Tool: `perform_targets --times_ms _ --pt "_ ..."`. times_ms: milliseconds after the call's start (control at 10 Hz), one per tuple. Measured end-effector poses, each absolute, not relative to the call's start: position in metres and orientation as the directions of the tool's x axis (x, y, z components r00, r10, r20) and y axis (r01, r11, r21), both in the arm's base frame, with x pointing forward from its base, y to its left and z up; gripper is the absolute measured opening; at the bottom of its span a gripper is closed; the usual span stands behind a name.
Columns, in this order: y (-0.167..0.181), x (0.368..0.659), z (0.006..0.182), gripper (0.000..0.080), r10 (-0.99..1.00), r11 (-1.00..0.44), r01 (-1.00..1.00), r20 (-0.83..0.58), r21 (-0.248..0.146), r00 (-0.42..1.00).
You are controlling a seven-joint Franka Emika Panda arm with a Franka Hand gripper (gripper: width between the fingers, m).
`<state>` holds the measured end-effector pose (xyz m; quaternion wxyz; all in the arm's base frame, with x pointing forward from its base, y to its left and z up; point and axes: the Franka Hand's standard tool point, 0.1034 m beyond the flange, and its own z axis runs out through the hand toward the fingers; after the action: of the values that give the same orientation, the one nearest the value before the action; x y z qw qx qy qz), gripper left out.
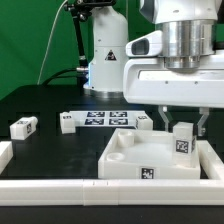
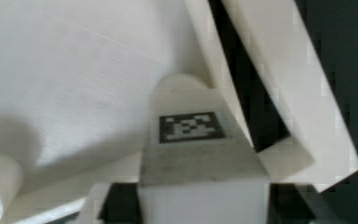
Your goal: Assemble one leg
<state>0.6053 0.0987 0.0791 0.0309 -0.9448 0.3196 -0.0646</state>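
Observation:
My gripper [image 1: 184, 128] is shut on a leg [image 1: 183, 140], a small white block with a black-and-white tag on its face. It holds the leg upright at the front corner of the large white tray-like piece [image 1: 125, 165], on the exterior view's right. In the wrist view the leg [image 2: 194, 125] fills the gap between the dark fingers, and my gripper [image 2: 206, 205] points it down at the tray's corner [image 2: 69, 90]. I cannot tell whether the leg's lower end touches the tray.
Three more legs lie on the black table: one at the exterior view's left [image 1: 22, 126], one [image 1: 67, 121] and one [image 1: 143, 122] at either end of the marker board [image 1: 105, 119]. A white border wall [image 1: 100, 192] runs along the front. The robot base [image 1: 105, 60] stands behind.

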Motion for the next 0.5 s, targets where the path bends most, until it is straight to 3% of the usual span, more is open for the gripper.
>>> perform_targets --times_ms 400,500 --pt "0.0843 0.6030 0.0793 0.0301 -0.717 -0.697 -0.712 0.111 -0.082 0.688" --pt "0.0847 0.6029 0.0788 0.0382 -0.715 -0.698 -0.711 0.111 -0.082 0.690"
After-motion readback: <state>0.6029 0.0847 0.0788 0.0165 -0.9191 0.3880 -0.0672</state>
